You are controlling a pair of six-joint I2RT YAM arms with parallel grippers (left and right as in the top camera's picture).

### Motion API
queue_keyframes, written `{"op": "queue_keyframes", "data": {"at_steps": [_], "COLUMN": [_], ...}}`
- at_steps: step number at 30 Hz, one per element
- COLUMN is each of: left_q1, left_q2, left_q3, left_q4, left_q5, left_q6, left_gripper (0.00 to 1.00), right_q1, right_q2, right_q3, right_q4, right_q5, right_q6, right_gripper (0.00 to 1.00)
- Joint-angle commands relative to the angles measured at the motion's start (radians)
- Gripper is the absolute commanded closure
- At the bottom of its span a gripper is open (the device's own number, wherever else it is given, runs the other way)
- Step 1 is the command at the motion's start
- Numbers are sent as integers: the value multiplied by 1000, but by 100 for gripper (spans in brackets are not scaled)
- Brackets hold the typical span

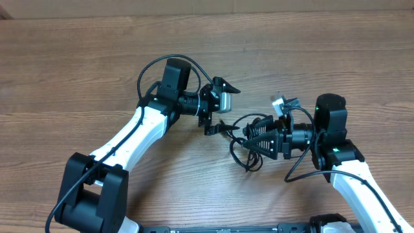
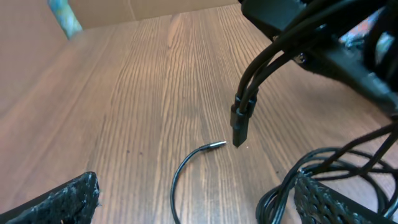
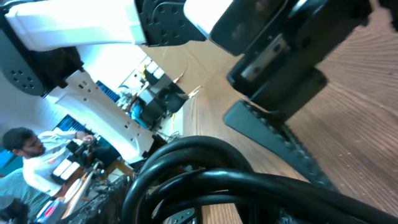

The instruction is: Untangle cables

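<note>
The cables (image 1: 246, 150) sit bunched just right of the middle of the wooden worktop (image 1: 77, 65), with thin black loops spilling toward 6 o'clock from the bunch. The left pincer (image 1: 231, 109) hovers at 10 o'clock from that bunch. Its jaws are spread wide with nothing between them, and its 2 textured fingers (image 2: 62, 199) frame wood with a loose cable end on it in the left wrist view. The right pincer (image 1: 251, 137) reaches in from 3 o'clock, and its tips are buried in the tangle. In the left wrist view, 3 strands rise toward it, bound together at a small connector (image 2: 239, 121) that hangs just above the wood. Whether its jaws clamp those strands or the strands only drape over them cannot be told. At 8 o'clock from the connector, 1 loose cable end (image 2: 214, 145) lies flat on the worktop, curving back toward the camera. The lower part of the right wrist view is filled with blurred black cable close to the lens.
</note>
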Motion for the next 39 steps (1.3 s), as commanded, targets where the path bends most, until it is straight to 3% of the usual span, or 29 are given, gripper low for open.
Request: {"op": "queue_keyframes", "data": {"at_steps": [1, 29, 31, 34, 39], "left_q1": [-6, -85, -86, -86, -86], "left_q2": [-30, -30, -30, -30, -30], "left_q3": [13, 13, 13, 13, 13], "left_q4": [-2, -50, -48, -47, -48], "left_q5": [7, 169, 174, 174, 175], "left_q6": [96, 124, 124, 124, 124], "left_gripper": [0, 2, 15, 48, 69], "right_q1": [19, 93, 96, 97, 97], "right_q2": [1, 1, 1, 1, 1], "right_q3": [6, 6, 6, 6, 6], "right_q4": [7, 66, 71, 71, 72], "right_q5": [-40, -51, -60, -60, -59], "right_q6": [-13, -11, -11, -11, -11], "right_gripper": [42, 44, 45, 45, 44]}}
